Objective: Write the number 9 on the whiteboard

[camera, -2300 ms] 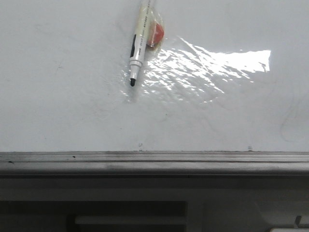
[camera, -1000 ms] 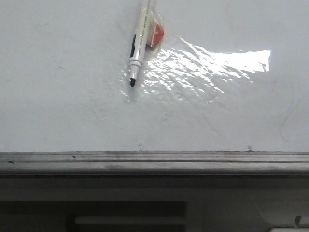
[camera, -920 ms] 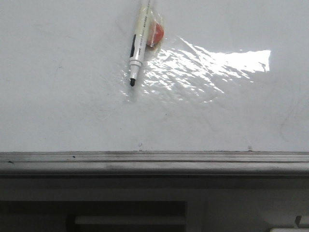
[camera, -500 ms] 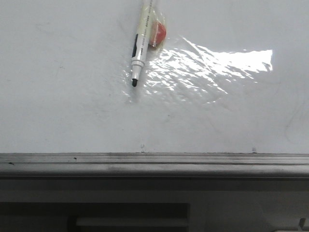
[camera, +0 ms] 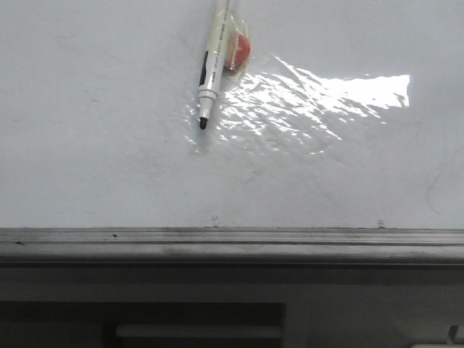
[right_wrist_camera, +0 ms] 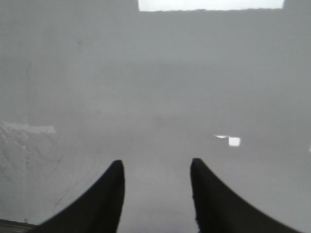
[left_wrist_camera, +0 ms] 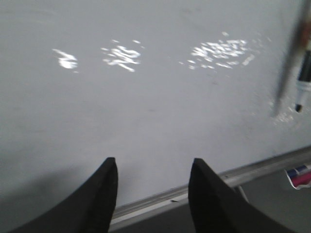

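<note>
Fingers [left_wrist_camera: 111, 187] blurred, spread over whiteboard [left_wrist_camera: 146, 107]; marker [camera: 212, 61] cut off.

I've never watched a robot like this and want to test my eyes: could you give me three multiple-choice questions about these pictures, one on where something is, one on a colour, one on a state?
1. Where does the cream-barrelled marker pen with the black tip lie?
A. On the glossy white whiteboard
B. On the grey metal rail
C. In a pincer

2. What colour is the small round object beside the pen's barrel?
A. Blue
B. Red-orange
C. Green

3. How do the left pincer and right pincer stand?
A. Both shut on the pen
B. One open, one shut
C. Both open, holding nothing

Answers: 1 A, the front view shows the pen resting on the board, above the rail. 2 B, it shows red-orange against the white. 3 C, each wrist view shows two dark fingers apart with only board between them.
</note>
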You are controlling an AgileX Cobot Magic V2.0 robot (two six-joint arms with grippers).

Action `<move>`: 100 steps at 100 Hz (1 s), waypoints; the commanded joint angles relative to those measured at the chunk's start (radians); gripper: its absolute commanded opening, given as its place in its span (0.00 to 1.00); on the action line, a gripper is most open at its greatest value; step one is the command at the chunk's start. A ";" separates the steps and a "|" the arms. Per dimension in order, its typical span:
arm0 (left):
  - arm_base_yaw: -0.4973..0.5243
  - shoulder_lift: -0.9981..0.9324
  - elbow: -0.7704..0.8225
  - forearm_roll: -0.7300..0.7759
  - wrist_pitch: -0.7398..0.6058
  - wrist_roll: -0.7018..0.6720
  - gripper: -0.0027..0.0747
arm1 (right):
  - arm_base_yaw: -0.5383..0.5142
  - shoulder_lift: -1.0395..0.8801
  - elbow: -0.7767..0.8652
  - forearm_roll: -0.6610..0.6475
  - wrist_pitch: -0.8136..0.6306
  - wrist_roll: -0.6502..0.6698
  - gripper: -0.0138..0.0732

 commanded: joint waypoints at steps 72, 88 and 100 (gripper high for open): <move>-0.520 0.476 -0.230 -0.214 -0.547 0.008 0.45 | 0.026 0.030 -0.033 0.008 -0.042 -0.014 0.64; -0.520 0.524 -0.270 -0.214 -0.552 0.008 0.45 | 0.026 0.030 -0.033 0.008 -0.042 -0.014 0.64; -0.520 0.558 -0.289 -0.214 -0.562 0.008 0.42 | 0.031 0.030 -0.033 0.008 -0.042 -0.014 0.64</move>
